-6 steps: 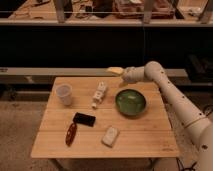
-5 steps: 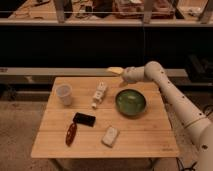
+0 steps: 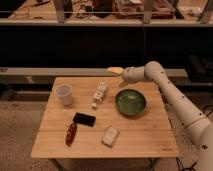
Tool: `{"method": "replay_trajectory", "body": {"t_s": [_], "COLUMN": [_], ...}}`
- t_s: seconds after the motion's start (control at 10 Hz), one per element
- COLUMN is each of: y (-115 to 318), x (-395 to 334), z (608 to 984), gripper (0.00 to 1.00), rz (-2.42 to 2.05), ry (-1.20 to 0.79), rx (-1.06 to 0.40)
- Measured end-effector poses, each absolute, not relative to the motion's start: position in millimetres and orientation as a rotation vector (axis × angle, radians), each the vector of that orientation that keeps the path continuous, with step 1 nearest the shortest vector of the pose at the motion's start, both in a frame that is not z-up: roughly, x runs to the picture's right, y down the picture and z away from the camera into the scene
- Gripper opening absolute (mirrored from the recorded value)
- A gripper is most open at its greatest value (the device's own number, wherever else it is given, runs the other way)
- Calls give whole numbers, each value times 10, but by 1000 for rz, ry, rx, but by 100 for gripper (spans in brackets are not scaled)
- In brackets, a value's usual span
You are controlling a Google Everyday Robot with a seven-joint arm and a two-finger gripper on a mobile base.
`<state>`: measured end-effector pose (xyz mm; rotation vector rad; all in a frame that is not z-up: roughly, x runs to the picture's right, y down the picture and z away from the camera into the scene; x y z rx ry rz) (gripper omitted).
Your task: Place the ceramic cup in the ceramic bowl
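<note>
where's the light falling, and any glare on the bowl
Camera view: warm light falls on the table, while everything behind it is dark; the bowl shows a pale sheen inside, no harsh glare; the cup reads bright at the left; the hand is lit above the table's far edge.

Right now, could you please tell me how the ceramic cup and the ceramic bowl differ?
The ceramic cup is white and narrow; the ceramic bowl is glossy dark green and wide. The cup is much smaller than the bowl. The cup stands at the table's left, the bowl right of centre. Both sit upright on the table; the gripper hovers over its back edge, nearer the bowl.
</note>
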<state>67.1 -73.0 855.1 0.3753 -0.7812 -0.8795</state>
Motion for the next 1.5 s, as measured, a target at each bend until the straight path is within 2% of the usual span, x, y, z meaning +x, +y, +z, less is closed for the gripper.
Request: {"method": "replay_trajectory", "body": {"t_s": [1.5], "y": [-711], "x": [554], "z": [8477], "gripper": [80], "rz": [-908], "ry": [-822], "rx": [384]}}
